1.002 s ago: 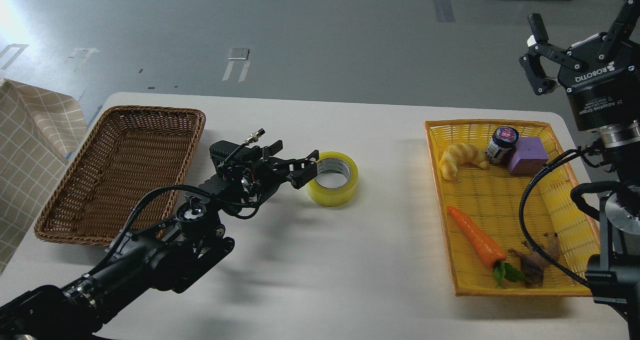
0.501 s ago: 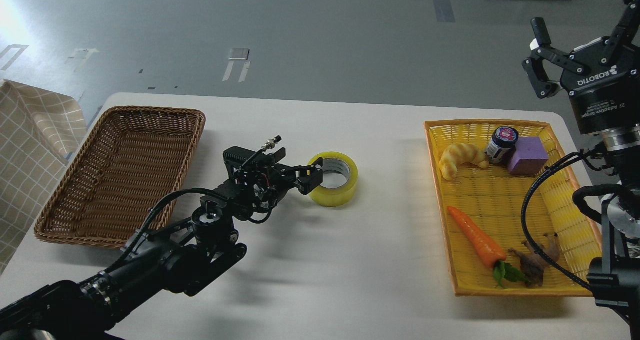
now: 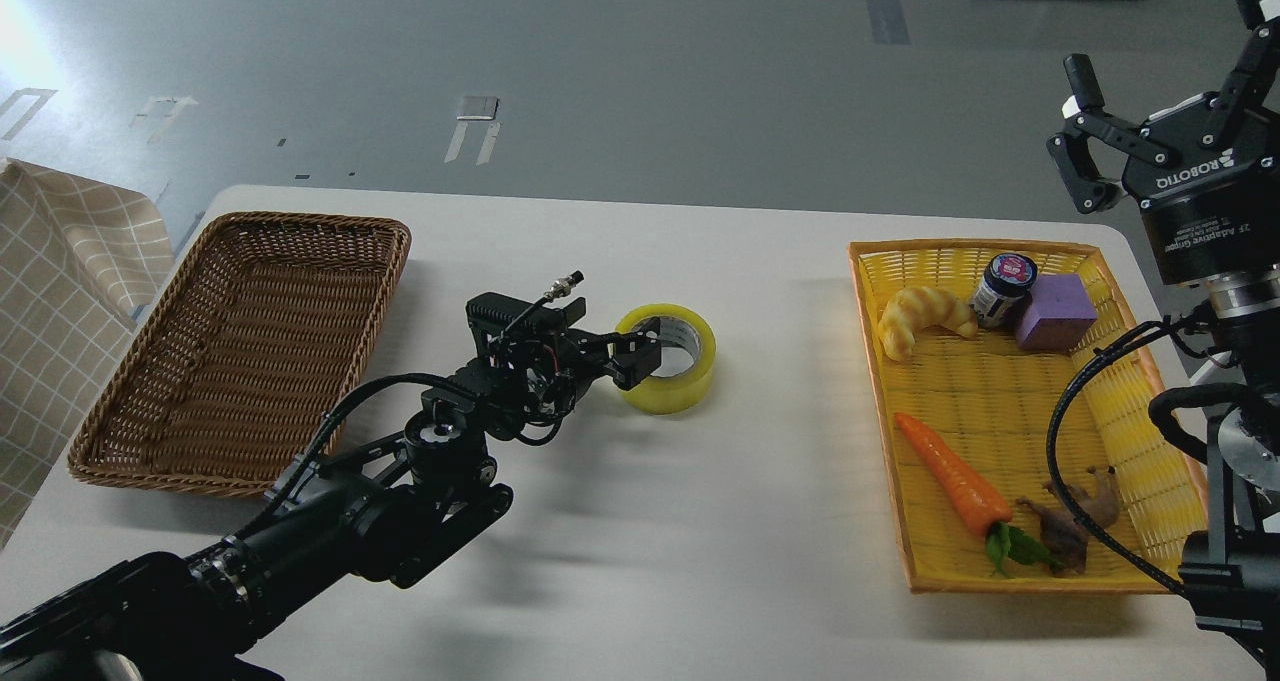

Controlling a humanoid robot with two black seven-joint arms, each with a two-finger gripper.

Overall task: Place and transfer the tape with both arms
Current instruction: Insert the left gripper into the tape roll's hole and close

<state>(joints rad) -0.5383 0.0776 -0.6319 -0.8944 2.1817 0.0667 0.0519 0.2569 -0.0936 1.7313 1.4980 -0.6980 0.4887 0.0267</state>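
The wide roll of translucent yellow tape [image 3: 668, 358] lies flat on the white worktop [image 3: 640, 521], mid-table. The left black two-finger claw [image 3: 634, 353] reaches its near rim; its grip cannot be told. The right claw [image 3: 1160, 101] hangs raised, fingers spread wide, empty.

Black jointed arms [image 3: 330, 521]; silver joint discs; looping black cables; white "ROBOTIQ" lettering

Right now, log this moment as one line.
left gripper: at tape wall, grip unclear | right gripper: open, raised | tape: on table
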